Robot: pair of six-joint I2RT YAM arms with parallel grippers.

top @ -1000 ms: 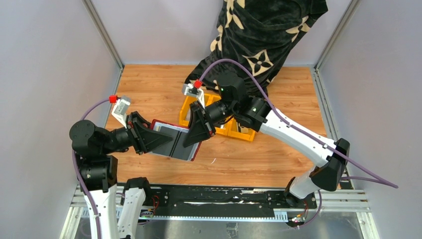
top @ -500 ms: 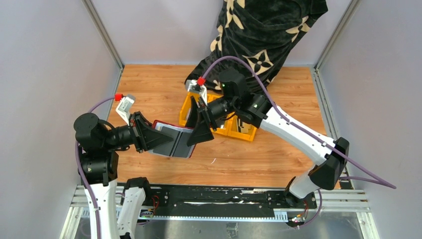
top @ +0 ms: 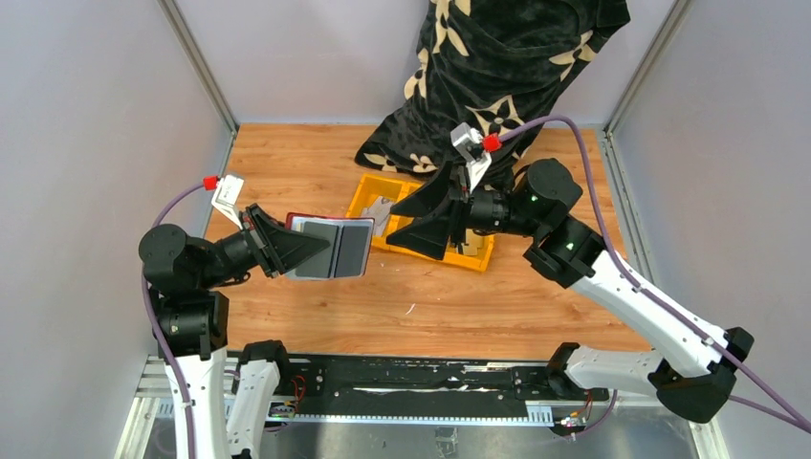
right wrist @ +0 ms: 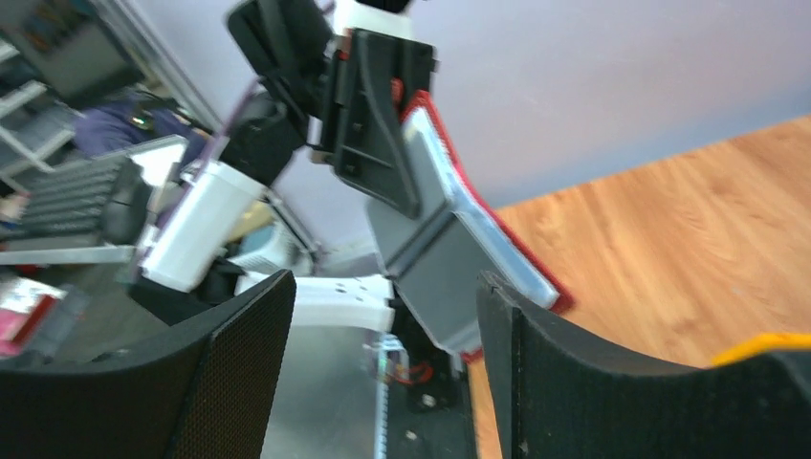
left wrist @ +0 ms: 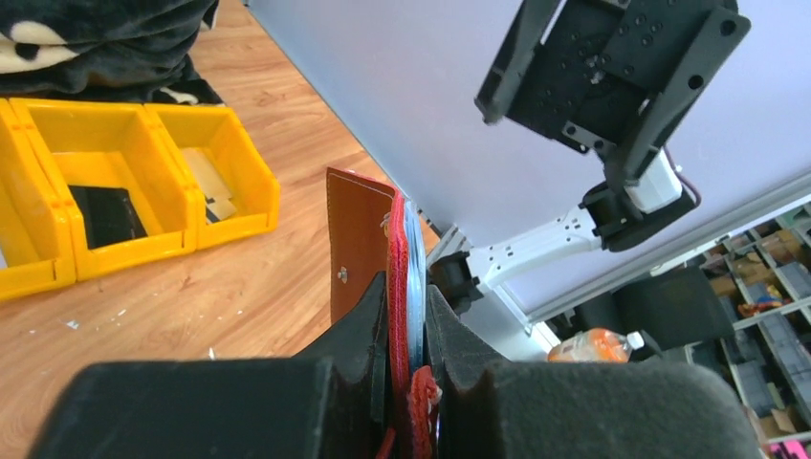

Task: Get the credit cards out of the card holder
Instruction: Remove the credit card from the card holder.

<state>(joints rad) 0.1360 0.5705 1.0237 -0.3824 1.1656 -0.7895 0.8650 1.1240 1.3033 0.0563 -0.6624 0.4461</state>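
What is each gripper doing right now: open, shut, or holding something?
Left gripper: shut on the card holder.
Right gripper: open, holding nothing.

A yellow bin (left wrist: 230,228) sits on the wooden table (top: 478,306) near black patterned cloth (top: 497,57).

Card holder (right wrist: 457,222) beyond spread jaws

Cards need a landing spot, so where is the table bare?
Bare table runs between the yellow bin and the near rail, and in the back-left corner. Crowded: back centre, under the black cloth.
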